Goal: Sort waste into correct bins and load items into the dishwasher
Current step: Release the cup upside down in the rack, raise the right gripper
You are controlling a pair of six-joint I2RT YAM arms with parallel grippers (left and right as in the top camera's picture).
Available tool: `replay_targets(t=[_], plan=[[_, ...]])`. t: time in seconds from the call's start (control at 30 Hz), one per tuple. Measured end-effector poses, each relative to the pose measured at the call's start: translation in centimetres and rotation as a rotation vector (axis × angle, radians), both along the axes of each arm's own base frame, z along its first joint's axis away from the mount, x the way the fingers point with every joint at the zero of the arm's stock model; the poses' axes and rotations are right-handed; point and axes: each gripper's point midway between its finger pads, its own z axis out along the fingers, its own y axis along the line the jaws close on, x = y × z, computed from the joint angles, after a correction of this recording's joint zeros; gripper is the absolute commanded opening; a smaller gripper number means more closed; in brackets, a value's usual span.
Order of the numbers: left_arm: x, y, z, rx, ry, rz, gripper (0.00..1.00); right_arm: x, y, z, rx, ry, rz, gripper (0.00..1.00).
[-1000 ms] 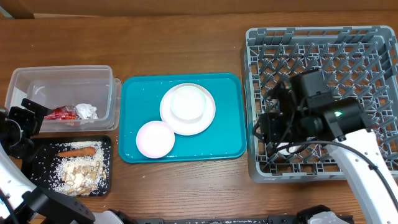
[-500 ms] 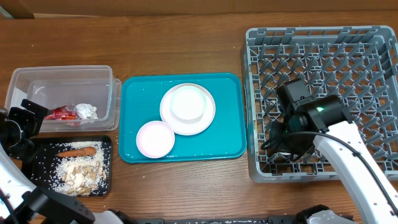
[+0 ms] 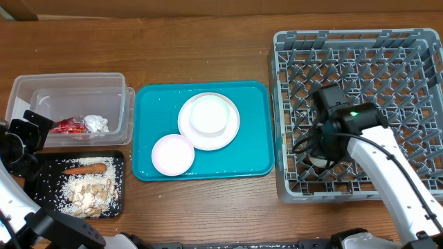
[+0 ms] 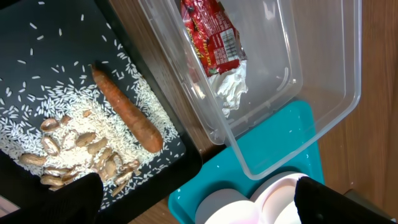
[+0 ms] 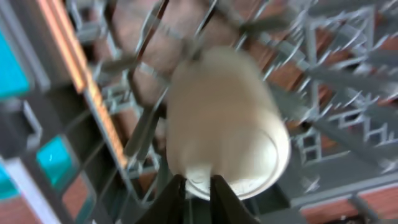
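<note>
Nearest the front edge on the left, the flat black rectangular tray point(image 3: 119, 158) holds the small orange carrot point(image 3: 86, 167) and the pale beige food scraps point(image 3: 86, 194). The left gripper point(image 4: 199, 208) hangs at the left edge by the tray's far side, jaws spread wide and holding nothing.

Toward the front right corner, the right gripper point(image 5: 194, 194) is down inside the large grey plastic dish rack point(image 3: 284, 188). Its nearly shut fingers are at the rim of a small white cup point(image 5: 217, 124), which lies tilted among the pegs in the rack's near-left part. The fingers do not grip it, so the cup could shift if they knock it. Staying at this tilt might leave it on its side rather than seated. The wrist view is blurred, so how the cup meets the pegs cannot be told. The arm's loose cable point(image 3: 299, 144) hangs close to the lattice and might snag.

At mid-table the teal serving tray point(image 3: 149, 104) carries the white round plate point(image 3: 185, 131), with a smaller white dish point(image 3: 209, 114) on it and a second white dish point(image 3: 173, 154) beside. I cannot tell which is the bowl and which the cup.

Farther left, the clear rectangular plastic tub point(image 3: 69, 84) holds the red shiny wrapper point(image 3: 68, 126) and the crumpled silver-white foil ball point(image 3: 95, 124).
</note>
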Motion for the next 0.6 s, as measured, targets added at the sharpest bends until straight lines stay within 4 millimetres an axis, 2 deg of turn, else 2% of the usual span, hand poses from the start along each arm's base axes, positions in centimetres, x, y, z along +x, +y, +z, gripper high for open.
replay_targets(t=[0.17, 0.3, 0.43, 0.5, 0.6], plan=[[0.0, 0.0, 0.0, 0.0, 0.0, 0.0, 1.0, 1.3, -2.0, 0.5, -0.02, -0.044, -0.071, 0.26], [0.0, 0.0, 0.0, 0.0, 0.0, 0.0, 1.0, 1.8, -2.2, 1.4, -0.023, -0.057, -0.064, 0.33], [0.0, 0.0, 0.0, 0.0, 0.0, 0.0, 1.0, 2.9, -0.7, 3.5, 0.052, -0.089, -0.02, 0.45], [0.0, 0.0, 0.0, 0.0, 0.0, 0.0, 1.0, 3.4, 0.8, 4.6, 0.136, -0.109, 0.027, 0.51], [0.0, 0.0, 0.0, 0.0, 0.0, 0.0, 1.0, 3.3, 3.1, 5.4, 0.261, -0.104, 0.085, 0.54]])
